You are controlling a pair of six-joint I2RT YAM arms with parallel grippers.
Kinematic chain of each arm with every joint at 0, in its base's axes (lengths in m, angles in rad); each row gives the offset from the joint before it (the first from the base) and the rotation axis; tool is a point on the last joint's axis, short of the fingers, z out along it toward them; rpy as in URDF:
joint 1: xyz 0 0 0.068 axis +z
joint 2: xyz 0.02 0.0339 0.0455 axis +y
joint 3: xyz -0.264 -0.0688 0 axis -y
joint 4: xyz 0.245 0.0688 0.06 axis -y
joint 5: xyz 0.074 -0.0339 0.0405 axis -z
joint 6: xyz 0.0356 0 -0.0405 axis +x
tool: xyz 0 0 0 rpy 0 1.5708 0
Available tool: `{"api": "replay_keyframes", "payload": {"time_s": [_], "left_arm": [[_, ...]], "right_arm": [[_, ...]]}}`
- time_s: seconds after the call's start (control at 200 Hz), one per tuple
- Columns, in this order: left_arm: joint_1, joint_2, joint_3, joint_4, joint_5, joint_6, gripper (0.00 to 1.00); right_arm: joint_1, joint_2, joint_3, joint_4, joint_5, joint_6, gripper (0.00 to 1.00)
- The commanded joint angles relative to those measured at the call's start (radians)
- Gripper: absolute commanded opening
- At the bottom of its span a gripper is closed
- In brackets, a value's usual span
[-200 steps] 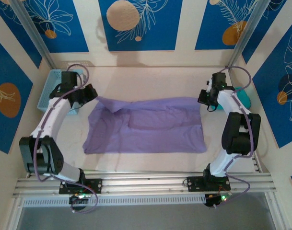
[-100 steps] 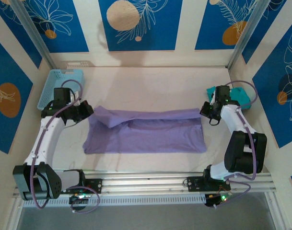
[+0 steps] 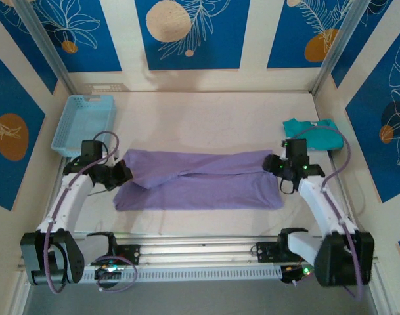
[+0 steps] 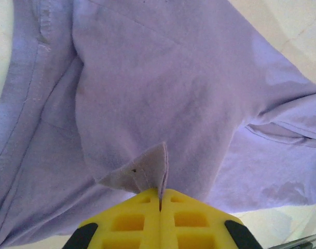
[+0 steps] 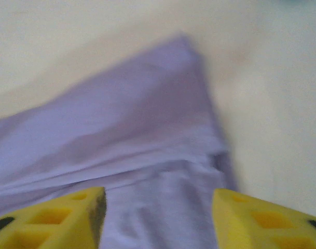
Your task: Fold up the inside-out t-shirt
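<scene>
The lavender t-shirt [image 3: 200,180] lies folded lengthwise as a wide band across the middle of the table. My left gripper [image 3: 124,172] is at its left end, shut on a pinched fold of the shirt's edge [image 4: 142,174], with the fabric [image 4: 163,93] spreading away beyond the yellow fingers [image 4: 132,220]. My right gripper [image 3: 276,167] hovers at the shirt's right end, open. Its yellow fingers [image 5: 54,215] stand wide apart over the purple cloth [image 5: 147,155], holding nothing.
A light blue basket [image 3: 83,123] stands at the back left. A teal-green shirt [image 3: 314,133] lies at the right side, just behind my right arm. Bare table runs along the back, and the metal rail [image 3: 200,246] borders the near edge.
Both grippers have come toward the near edge, drawing the shirt's far half over its near half. The right gripper has let go of the cloth and now stands open.
</scene>
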Motion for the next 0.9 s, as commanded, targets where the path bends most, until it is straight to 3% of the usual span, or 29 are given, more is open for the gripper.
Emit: {"api": "replay_keyframes", "payload": {"time_s": [0.0, 0.17, 0.315, 0.525, 0.705, 0.895], "left_arm": [[0.007, 0.015, 0.021, 0.018, 0.047, 0.01, 0.0], [0.007, 0.035, 0.051, 0.032, 0.082, 0.001, 0.0], [0.005, 0.046, 0.06, 0.03, 0.077, 0.008, 0.0], [0.006, 0.057, 0.054, 0.038, 0.084, 0.01, 0.0], [0.007, 0.057, 0.055, 0.033, 0.085, 0.014, 0.0], [0.006, 0.052, 0.059, 0.023, 0.082, 0.019, 0.0]], "right_arm": [[0.25, -0.036, -0.017, 0.169, -0.02, -0.084, 0.61], [0.703, 0.185, 0.034, 0.425, 0.169, -0.189, 0.73], [0.912, 0.424, 0.137, 0.645, 0.263, -0.287, 0.81], [1.064, 0.745, 0.328, 0.823, 0.409, -0.396, 0.87], [1.103, 0.918, 0.425, 0.933, 0.452, -0.416, 0.88], [1.133, 1.041, 0.508, 0.999, 0.621, -0.456, 0.89]]}}
